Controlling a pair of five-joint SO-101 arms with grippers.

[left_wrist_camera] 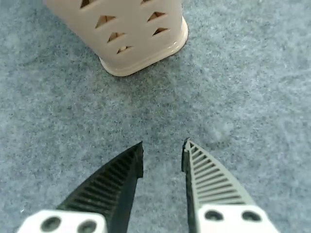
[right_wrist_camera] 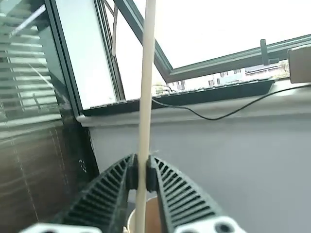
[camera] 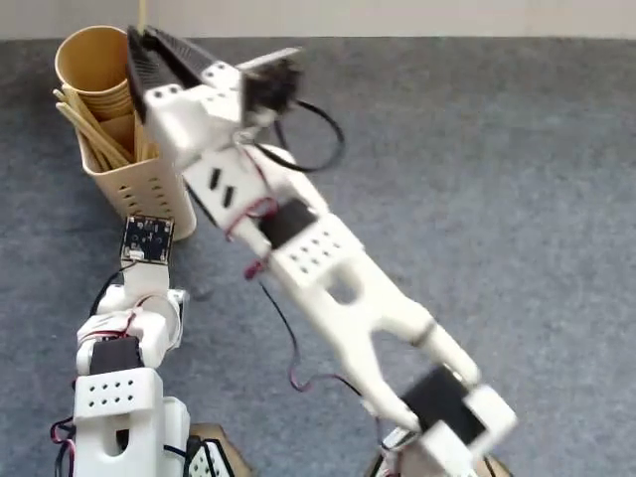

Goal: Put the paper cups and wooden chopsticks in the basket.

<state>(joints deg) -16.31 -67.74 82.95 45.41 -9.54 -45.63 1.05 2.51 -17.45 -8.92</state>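
Observation:
A beige basket (camera: 149, 199) with cut-out holes stands at the back left and holds stacked paper cups (camera: 94, 62) and several wooden chopsticks (camera: 89, 124). My right gripper (camera: 139, 45) hovers over the basket's rim, shut on one wooden chopstick (right_wrist_camera: 146, 87) held upright between its fingers (right_wrist_camera: 141, 172); the stick's top pokes up at the picture's edge (camera: 141, 12). In the left wrist view my left gripper (left_wrist_camera: 163, 155) is open and holds nothing, low over the carpet just in front of the basket's base (left_wrist_camera: 141, 43).
Grey carpet (camera: 477, 179) covers the table. The right arm (camera: 328, 268) stretches diagonally from the front right to the basket. The left arm (camera: 124, 378) stands at the front left. A window and a wall show behind in the right wrist view.

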